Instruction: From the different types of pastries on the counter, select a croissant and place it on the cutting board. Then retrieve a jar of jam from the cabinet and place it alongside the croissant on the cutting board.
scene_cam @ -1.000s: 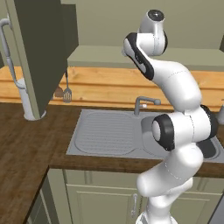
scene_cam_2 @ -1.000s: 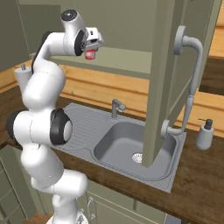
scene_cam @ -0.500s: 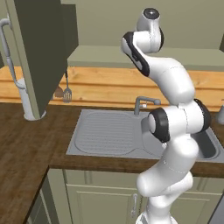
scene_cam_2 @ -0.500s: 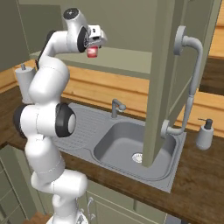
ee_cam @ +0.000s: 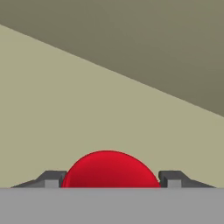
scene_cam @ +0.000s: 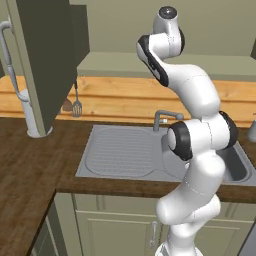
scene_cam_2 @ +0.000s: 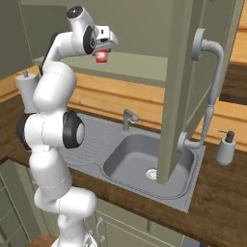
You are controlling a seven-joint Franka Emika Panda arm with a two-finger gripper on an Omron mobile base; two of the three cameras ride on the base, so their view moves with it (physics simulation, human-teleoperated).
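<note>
My gripper (scene_cam_2: 102,50) is held high above the counter (scene_cam_2: 223,195), in front of the open cabinet (scene_cam_2: 144,29). It is shut on the jar of jam (scene_cam_2: 101,57), a small red jar hanging below the hand. In the hand view the jar's red top (ee_cam: 109,168) bulges up between the two dark fingertips (ee_cam: 51,178), with the cabinet's pale green inside behind it. In the left base view the arm's upper links (scene_cam: 167,30) hide the hand. The croissant and the cutting board are out of view.
A grey sink (scene_cam: 130,152) with a faucet (scene_cam_2: 127,117) lies below the arm. An open cabinet door (scene_cam_2: 185,72) hangs over the basin, and another door (scene_cam: 47,60) stands at the left. A soap dispenser (scene_cam_2: 226,148), a spatula (scene_cam: 76,102) and a white cylinder (scene_cam: 32,117) line the back.
The arm's middle links have twisted and the hand has shifted a little to the right with the red jar still held. The base has not moved.
</note>
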